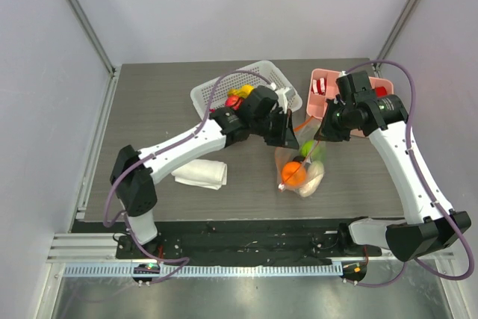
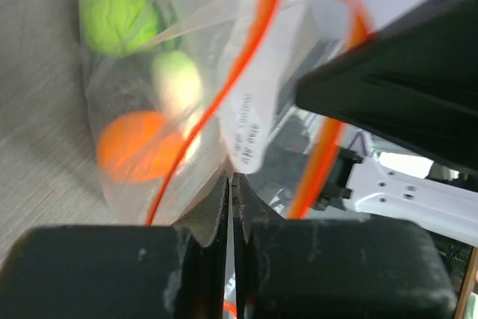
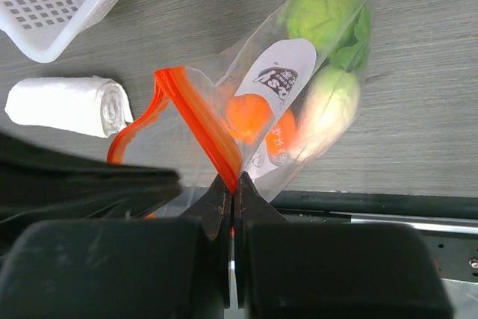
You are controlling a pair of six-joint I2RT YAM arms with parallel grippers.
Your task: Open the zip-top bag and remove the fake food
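The zip-top bag [image 1: 302,171] hangs lifted from my right gripper over the table's middle. Its orange-red zip strip [image 3: 202,121] is partly pulled apart into an open loop. My right gripper [image 3: 234,181] is shut on the strip's one side. My left gripper [image 2: 230,182] is shut on nothing, near the other lip of the bag [image 2: 246,110]. Fake food sits inside: a green leafy piece [image 3: 327,7], an orange [image 2: 138,147] and a pale white piece [image 3: 328,102]. From the top, the left gripper [image 1: 293,142] and right gripper [image 1: 317,141] stand close together above the bag.
A rolled white cloth [image 1: 200,173] lies left of the bag. A white basket [image 1: 216,93] with red and yellow toys stands behind the left arm. A pink container [image 1: 323,84] sits at the back right, beside the right arm.
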